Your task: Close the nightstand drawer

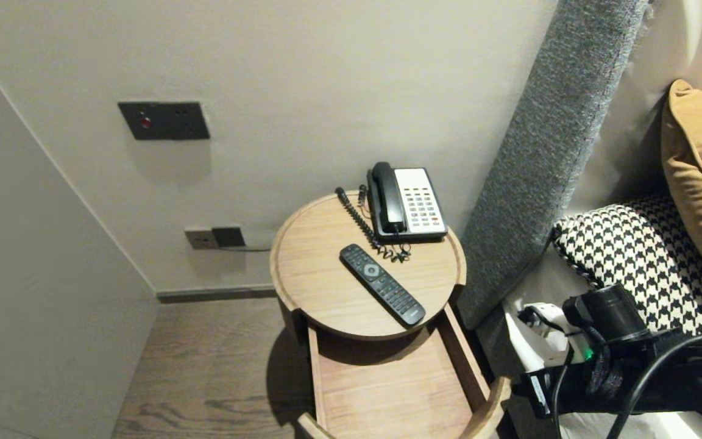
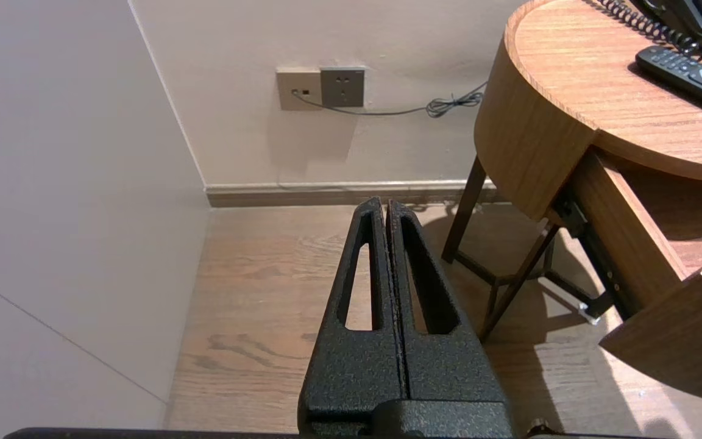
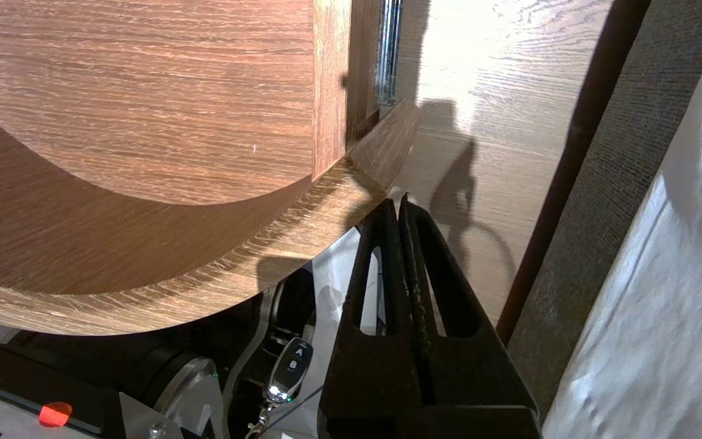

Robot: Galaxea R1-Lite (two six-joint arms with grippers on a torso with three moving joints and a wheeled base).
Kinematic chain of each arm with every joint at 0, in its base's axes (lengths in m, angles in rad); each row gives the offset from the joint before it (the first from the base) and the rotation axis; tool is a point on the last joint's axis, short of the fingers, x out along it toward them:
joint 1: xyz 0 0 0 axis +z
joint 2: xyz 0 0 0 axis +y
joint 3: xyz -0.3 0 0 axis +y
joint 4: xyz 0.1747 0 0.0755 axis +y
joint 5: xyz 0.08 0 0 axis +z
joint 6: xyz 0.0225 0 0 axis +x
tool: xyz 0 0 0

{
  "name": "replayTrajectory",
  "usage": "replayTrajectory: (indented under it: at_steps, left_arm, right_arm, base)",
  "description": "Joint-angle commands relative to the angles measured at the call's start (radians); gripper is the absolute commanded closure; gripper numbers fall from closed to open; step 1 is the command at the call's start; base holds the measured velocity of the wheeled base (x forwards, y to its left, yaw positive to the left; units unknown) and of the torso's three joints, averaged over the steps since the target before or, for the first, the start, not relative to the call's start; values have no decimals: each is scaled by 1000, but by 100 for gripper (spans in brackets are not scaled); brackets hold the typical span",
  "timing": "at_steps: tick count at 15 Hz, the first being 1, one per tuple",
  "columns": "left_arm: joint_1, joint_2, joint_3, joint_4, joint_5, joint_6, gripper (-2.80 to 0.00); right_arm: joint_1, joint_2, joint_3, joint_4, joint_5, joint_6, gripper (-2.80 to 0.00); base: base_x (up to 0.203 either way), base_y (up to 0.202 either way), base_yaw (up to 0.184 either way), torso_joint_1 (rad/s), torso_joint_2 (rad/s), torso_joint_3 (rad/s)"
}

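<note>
1. One drawer stands pulled out from under the round bedside table. Its wooden bottom is bare, and its curved front faces the robot, so the inside lies open from above.
2. The right gripper has its fingers pressed together and holds nothing. Its tips sit just beside the bed-side end of the curved front; I cannot tell whether they touch it. Closed like this they likely make a narrow tip that fits the tight gap between drawer and bed.
3. The left gripper is likewise closed and empty. It hangs over the wooden floor on the table's left, well apart from the drawer, and looks parked.
4. On the table top, a remote control lies slantwise near the front edge, above the drawer. A telephone sits at the back by the wall, probably for reach from the bed, and its coiled cord trails between them.
5. A grey headboard panel and a checked pillow flank the table's right.
</note>
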Motion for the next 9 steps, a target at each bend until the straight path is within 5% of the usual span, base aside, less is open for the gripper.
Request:
replayTrajectory:
  at_steps: [1,9]
  left_arm:
    - [0,-1,0,-1,1,-1,0]
    - [1,0,0,0,1,0,0]
  right_arm:
    - [1,12,-18,-2,2,1,0]
    - [18,70,-94,-2,0,2,0]
  base:
    - [0,0,0,0,0,0]
    - [0,0,0,0,0,0]
